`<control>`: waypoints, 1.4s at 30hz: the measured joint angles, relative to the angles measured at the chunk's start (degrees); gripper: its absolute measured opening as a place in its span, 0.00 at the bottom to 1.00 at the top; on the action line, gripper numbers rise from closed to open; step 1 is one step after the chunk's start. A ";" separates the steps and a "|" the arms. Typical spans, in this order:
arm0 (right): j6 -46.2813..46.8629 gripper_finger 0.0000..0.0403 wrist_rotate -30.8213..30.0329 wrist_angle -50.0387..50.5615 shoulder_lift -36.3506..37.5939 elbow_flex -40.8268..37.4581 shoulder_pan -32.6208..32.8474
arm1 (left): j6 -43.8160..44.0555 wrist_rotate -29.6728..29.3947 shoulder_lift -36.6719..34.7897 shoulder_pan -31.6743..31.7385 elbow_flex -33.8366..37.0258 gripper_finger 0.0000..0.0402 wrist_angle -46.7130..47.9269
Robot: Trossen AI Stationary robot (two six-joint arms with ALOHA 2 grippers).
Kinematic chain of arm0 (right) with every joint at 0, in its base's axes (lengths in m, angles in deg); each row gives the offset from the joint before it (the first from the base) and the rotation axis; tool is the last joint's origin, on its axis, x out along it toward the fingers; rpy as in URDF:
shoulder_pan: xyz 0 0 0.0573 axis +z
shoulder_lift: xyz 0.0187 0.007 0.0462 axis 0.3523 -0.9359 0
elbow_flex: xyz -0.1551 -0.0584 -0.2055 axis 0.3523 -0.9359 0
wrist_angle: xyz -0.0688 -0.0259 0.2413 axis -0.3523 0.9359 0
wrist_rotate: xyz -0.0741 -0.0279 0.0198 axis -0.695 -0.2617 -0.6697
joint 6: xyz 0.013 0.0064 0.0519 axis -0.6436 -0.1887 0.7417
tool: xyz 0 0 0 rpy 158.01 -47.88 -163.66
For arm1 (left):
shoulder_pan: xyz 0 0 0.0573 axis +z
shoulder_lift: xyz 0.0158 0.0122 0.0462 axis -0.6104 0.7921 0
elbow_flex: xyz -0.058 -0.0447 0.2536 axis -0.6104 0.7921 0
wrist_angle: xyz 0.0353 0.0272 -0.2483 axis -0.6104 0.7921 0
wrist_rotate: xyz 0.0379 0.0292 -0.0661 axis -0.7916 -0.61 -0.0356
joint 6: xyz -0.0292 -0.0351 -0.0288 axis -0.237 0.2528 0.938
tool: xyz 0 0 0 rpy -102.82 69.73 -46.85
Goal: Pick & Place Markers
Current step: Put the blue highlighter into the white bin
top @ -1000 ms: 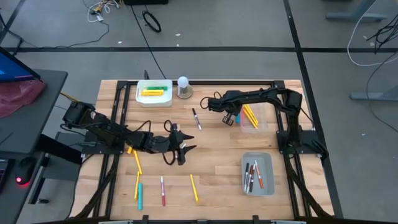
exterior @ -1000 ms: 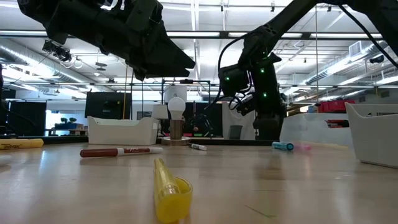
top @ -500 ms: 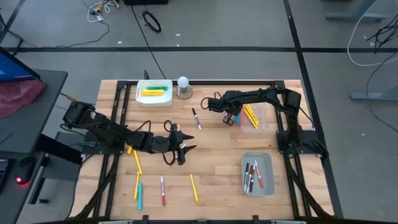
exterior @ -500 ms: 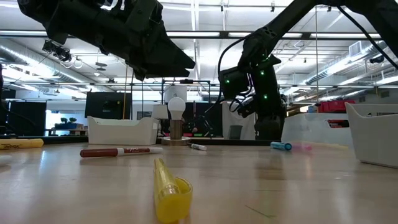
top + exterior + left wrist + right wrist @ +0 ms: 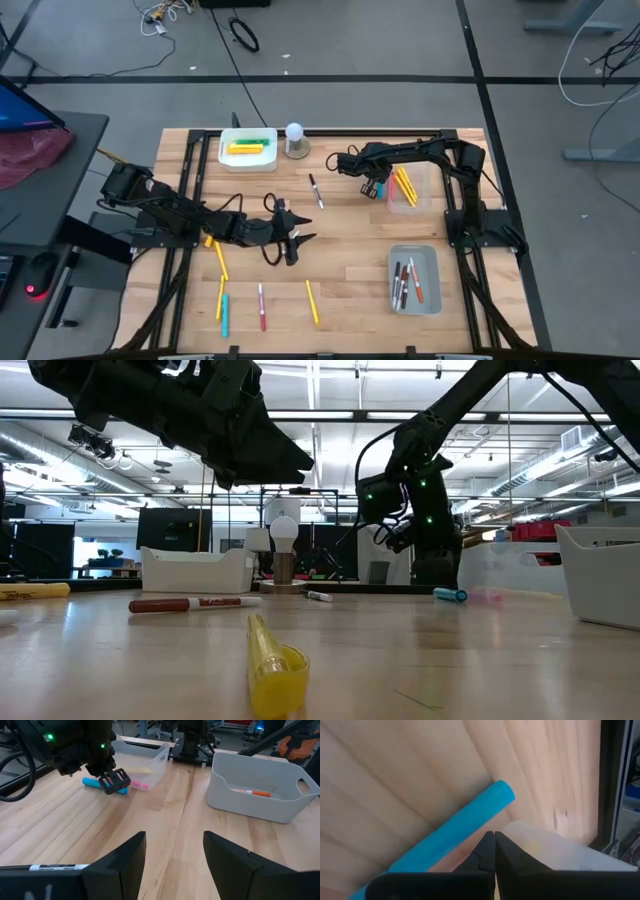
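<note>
A blue marker point(image 5: 381, 189) point(image 5: 92, 782) point(image 5: 460, 827) lies flat on the table beside the clear bin point(image 5: 412, 192). A pink marker point(image 5: 140, 785) lies just to the right of it. My right gripper point(image 5: 372, 189) point(image 5: 115, 782) point(image 5: 493, 840) is shut and slants down, with its tips at the blue marker's long side. My left gripper point(image 5: 297, 243) point(image 5: 174, 838) hangs open over the table's middle with nothing between its fingers. Loose markers lie on the wood: a white one with a dark cap point(image 5: 316, 190), yellow ones point(image 5: 313, 302) point(image 5: 218, 258), a red one point(image 5: 262, 305) and a teal one point(image 5: 225, 316). My right gripper's shut fingertips point(image 5: 487, 851) stand low over the blue marker's long side point(image 5: 470, 822), near one end. They slant down from above. I cannot tell whether they touch it. The marker lies flat on the table.
The clear bin holds yellow markers. A grey bin point(image 5: 432, 297) at the near right holds several markers. A white bin point(image 5: 226, 146) at the far left holds yellow and green ones. A white ball-topped object point(image 5: 295, 138) stands next to it. A black frame point(image 5: 400, 131) borders the table.
My right gripper has edged a little toward the table's right edge, closer to the clear bin, and has stayed shut.
</note>
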 joint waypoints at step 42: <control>8.34 0.57 14.78 -41.70 12.31 -18.17 7.42 | 1.06 0.00 1.42 0.02 0.00 0.51 2.45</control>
